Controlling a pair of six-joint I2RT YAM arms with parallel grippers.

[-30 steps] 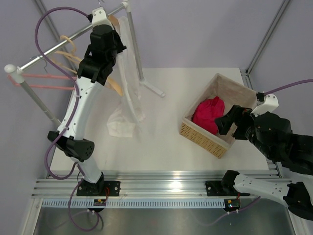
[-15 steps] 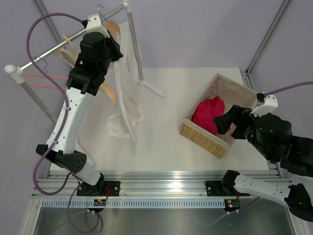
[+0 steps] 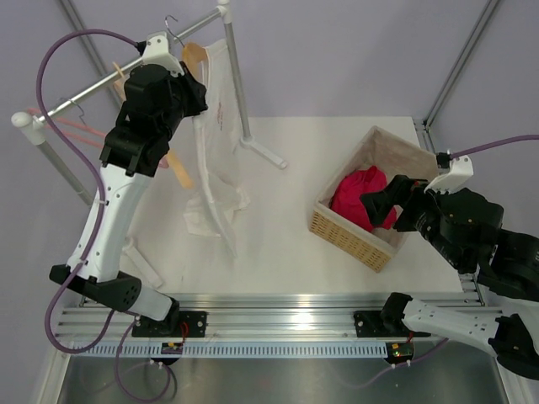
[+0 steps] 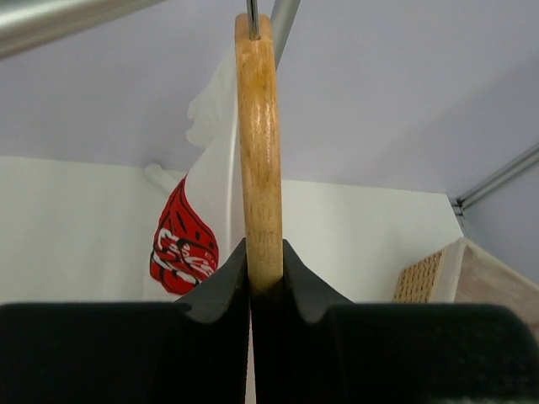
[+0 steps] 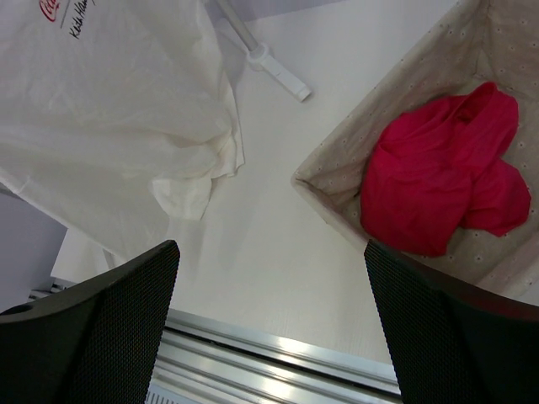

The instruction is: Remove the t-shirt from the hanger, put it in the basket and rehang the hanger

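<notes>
Grip first: left end effector (image 4: 264, 252) clamps the hanger (image 4: 257, 143); right end effector (image 5: 269, 313), open and empty, should tug t-shirt (image 5: 109, 109) down.

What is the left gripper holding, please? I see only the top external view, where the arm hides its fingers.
Observer: The left gripper is shut on the light-brown wooden coat hanger.
Operator: Thanks. Does the white cotton t-shirt show a print?
Observer: Yes, the left wrist view shows a big red logo on it, beside the hanger.
Operator: Is the right gripper open?
Observer: Yes, wide open, holding nothing.
</notes>
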